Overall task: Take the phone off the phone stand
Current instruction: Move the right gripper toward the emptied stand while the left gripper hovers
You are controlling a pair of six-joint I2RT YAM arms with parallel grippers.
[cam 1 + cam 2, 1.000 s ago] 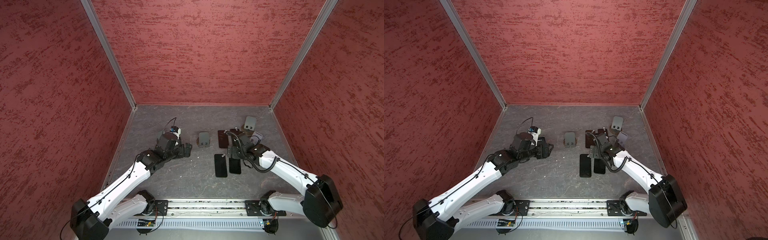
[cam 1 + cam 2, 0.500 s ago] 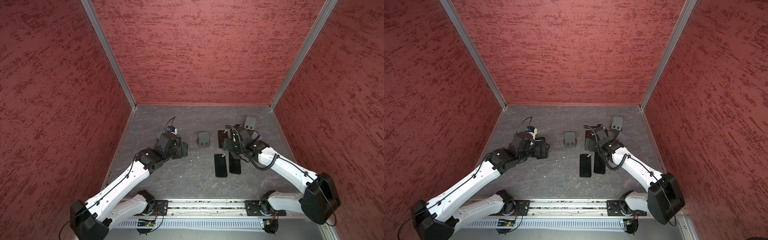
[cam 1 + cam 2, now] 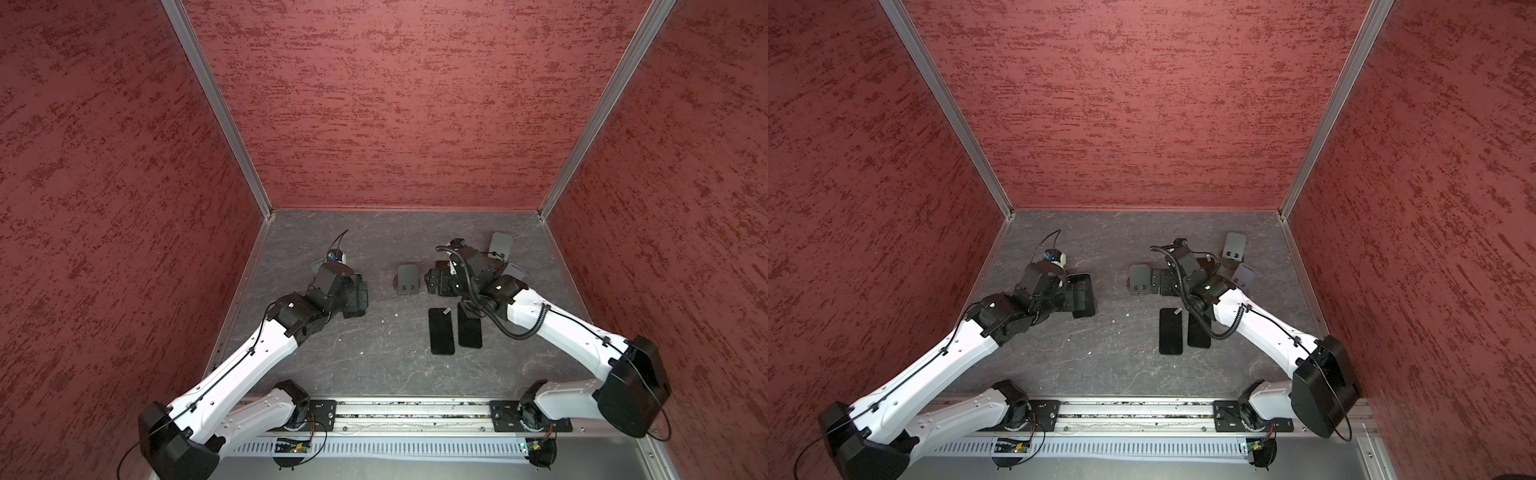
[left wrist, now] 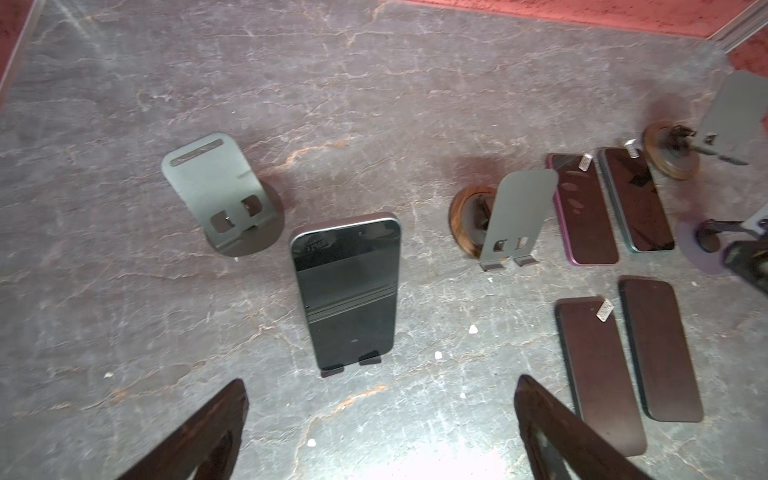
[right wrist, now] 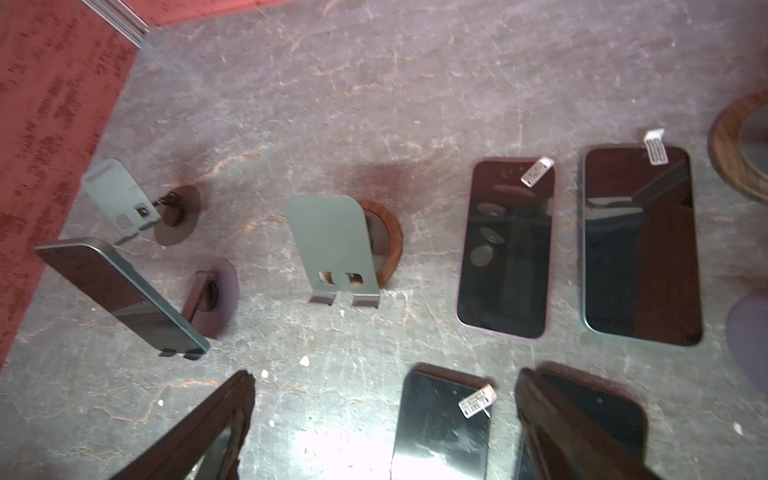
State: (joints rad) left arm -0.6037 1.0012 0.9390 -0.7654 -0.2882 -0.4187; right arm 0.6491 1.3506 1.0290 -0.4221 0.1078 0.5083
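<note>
Here's the left gripper (image 4: 380, 380) squared up on the target, its fingers (image 4: 216, 424) spread wide with nothing between them. The phone (image 4: 347, 291) sits just ahead of it, out of contact. It leans back on the phone stand (image 4: 349, 368), glass face up, with its bottom edge tucked behind 2 small lips. The right wrist view shows the same phone (image 5: 120, 295) side-on, well tilted, and the stand's round base (image 5: 216, 299) behind it. The right gripper (image 5: 385, 374) is spread just as wide and equally empty, hovering over 4 flat phones (image 4: 598, 374) lying on the table (image 4: 124, 291). There are 4 empty stands (image 4: 208, 187) nearby. As for handling, this looks like a stiff, thin slab with some weight to it, and that glossy face is likely slippery and easy to scratch. The best hold looks like the 2 long side edges, around mid-height and clear of the lips. From there it should come up and out, not straight forward. The stand looks light, so it could tip or drag along if the bottom edge catches.
</note>
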